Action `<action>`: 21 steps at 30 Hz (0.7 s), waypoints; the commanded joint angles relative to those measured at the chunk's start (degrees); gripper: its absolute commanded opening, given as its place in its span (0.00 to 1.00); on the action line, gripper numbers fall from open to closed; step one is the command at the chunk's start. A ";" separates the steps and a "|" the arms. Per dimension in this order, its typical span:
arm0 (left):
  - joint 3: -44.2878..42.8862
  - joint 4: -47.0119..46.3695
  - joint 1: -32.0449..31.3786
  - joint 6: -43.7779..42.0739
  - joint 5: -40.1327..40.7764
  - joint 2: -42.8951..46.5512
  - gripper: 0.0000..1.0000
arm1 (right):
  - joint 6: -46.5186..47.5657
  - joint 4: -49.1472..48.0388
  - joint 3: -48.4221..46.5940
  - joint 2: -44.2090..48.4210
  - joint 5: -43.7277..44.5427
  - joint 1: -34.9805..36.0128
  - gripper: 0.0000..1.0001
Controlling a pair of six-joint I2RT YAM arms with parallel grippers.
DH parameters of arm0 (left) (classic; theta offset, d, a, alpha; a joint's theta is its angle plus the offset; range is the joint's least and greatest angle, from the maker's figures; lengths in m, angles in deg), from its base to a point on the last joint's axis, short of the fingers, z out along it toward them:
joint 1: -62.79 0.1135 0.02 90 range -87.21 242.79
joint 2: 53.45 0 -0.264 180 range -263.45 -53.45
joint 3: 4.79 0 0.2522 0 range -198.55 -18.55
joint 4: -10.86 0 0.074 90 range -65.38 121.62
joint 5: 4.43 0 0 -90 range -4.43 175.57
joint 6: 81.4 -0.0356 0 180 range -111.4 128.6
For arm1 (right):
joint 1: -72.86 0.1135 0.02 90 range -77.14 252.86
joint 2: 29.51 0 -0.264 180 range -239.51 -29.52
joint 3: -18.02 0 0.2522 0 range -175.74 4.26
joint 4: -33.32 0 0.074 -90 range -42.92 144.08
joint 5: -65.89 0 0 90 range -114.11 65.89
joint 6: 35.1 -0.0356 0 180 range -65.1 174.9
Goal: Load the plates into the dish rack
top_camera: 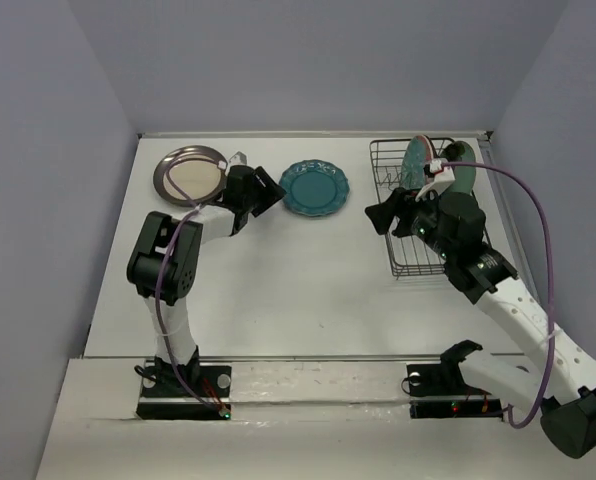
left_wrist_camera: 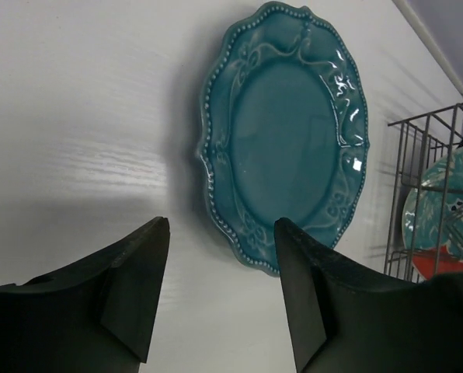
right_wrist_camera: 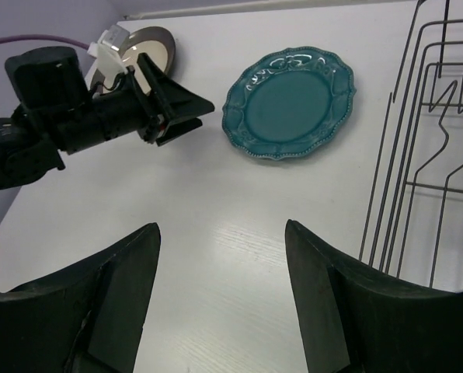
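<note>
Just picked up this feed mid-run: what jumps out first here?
The scalloped teal plate lies flat at back centre, with the left gripper open right beside it. On the right, the black rack holds plates on edge at its far end, and the right gripper hangs open at its left side. A cream plate lies flat at back left.

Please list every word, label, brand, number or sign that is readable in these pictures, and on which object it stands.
None. No text can be read on the scalloped teal plate, the cream plate, the dish rack or the plates standing in it.
</note>
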 commanded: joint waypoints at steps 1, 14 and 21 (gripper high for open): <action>-5.45 -3.63 -0.09 -0.29 0.90 -3.54 0.62 | -3.61 -5.85 2.66 2.69 -2.30 1.03 0.71; -11.88 -11.17 0.79 5.23 -4.63 -16.29 0.55 | -4.76 -8.22 6.27 2.26 -3.18 1.03 0.70; -9.42 -21.09 0.79 10.95 -4.81 -19.72 0.32 | -5.37 -10.34 6.09 -0.11 -4.15 1.03 0.70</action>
